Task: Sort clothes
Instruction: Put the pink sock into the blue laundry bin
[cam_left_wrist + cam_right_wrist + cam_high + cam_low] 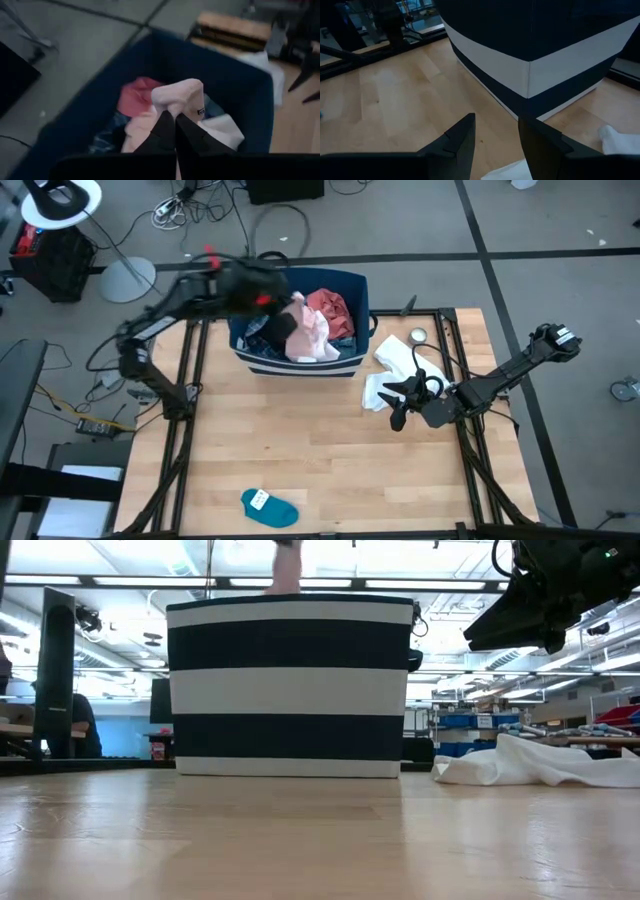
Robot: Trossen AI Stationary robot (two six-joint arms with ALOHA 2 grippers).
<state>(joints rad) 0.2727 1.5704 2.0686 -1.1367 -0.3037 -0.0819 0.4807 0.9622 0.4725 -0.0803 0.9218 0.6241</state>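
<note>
Left gripper (175, 116) is over the bin (352, 288) at the worktop's (320, 450) far edge, jaws pinched shut on a pale pink sock (181, 95). In the high view the arm is motion-blurred and the jaws can't be made out there; the sock (310, 335) hangs over the bin contents. Inside the bin: a coral-red piece (333, 312), more pink cloth, and something dark blue at the left wall, mostly hidden under the arm, pattern not readable. The low view shows only the striped bin wall (290, 685); contents hidden, just a pink tip sticking above the rim.

Right gripper (399, 402) hovers right of the bin, above the white piece (392, 370), jaws apart and holding nothing. The right wrist view shows its fingers (460, 140) spread with bare worktop between; the white piece (620, 140) is cut off at the frame edge. A small tin (417, 336) sits just beyond the white piece. A teal sock (268, 507) lies alone near the front edge.
</note>
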